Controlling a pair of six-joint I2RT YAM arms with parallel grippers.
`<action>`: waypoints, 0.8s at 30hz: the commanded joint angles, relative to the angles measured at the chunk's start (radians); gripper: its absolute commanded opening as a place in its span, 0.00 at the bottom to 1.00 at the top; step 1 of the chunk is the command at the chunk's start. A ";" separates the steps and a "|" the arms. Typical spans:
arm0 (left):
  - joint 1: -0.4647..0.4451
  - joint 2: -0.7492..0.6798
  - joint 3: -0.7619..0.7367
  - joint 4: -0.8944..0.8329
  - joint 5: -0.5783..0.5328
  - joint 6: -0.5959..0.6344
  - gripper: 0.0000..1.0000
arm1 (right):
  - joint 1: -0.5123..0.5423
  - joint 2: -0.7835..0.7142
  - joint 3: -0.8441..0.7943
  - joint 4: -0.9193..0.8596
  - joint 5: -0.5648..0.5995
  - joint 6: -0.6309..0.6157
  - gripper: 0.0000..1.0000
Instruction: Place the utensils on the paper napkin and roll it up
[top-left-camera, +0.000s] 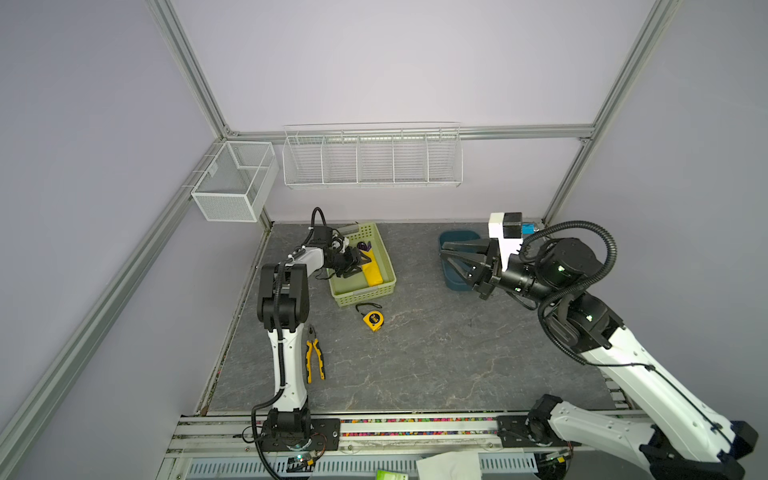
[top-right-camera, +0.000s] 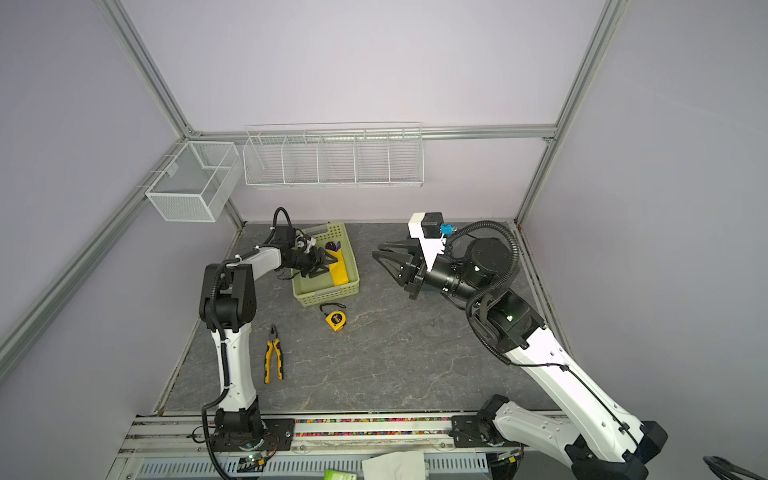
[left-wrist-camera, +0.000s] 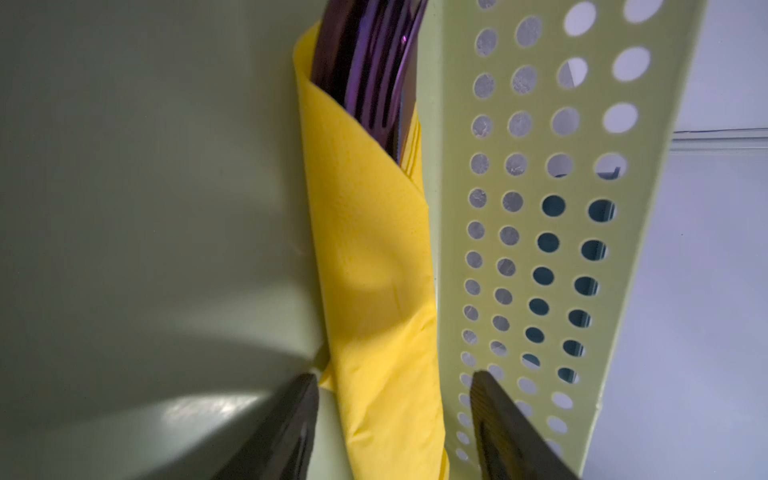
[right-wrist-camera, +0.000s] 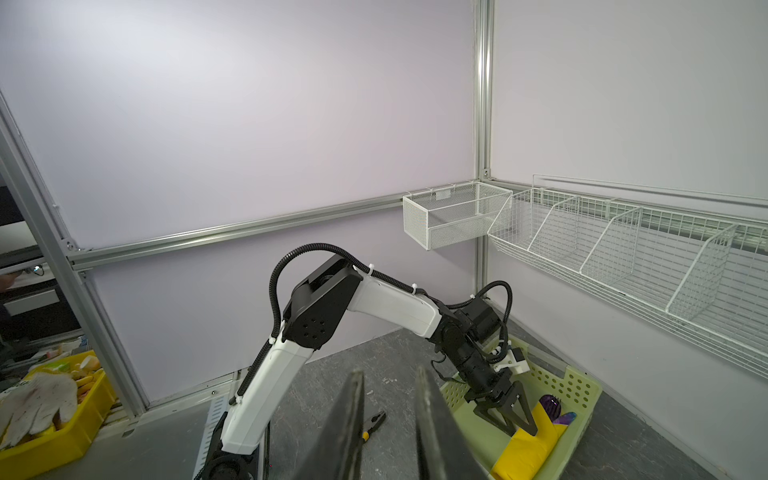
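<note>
Nearest the rail, yellow-handled pliers (top-left-camera: 314, 359) and a yellow tape measure (top-left-camera: 372, 320) are seen lying on the grey worktop (top-left-camera: 436, 357), well apart from the work. Beyond them, inside the pale green perforated basket (top-left-camera: 365, 293), the paper napkin (left-wrist-camera: 374, 257) is found already rolled around the utensils (left-wrist-camera: 365, 70). Their purple heads poke from one end, and the roll lies along the basket's side wall. The left gripper (left-wrist-camera: 394, 376) is poised over the roll's other end, its jaws spread to either side of the paper with nothing clamped between them. With no grip on it, the loose outer flap could be expected to spring open. A jaw drawn up close to the holed wall might snag paper or plastic, and the cutlery could be slid out if the roll is tipped. Farther back, the right gripper (top-left-camera: 443, 251) is raised near a dark blue bin (top-left-camera: 457, 284), jaws narrowly parted and empty. Wire racks (top-left-camera: 374, 158) are hung on the rear wall. No brand or lettering can be read; the tape measure's face label is too small.
</note>
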 joint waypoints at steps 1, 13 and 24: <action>0.004 -0.054 -0.007 -0.064 -0.059 0.024 0.63 | -0.007 -0.001 0.004 0.004 -0.010 -0.007 0.25; 0.004 -0.256 -0.029 -0.134 -0.107 0.058 0.69 | -0.014 0.008 -0.011 -0.029 0.024 -0.016 0.25; -0.003 -0.504 -0.160 -0.204 -0.333 0.166 0.74 | -0.087 0.079 0.026 -0.285 0.358 -0.001 0.26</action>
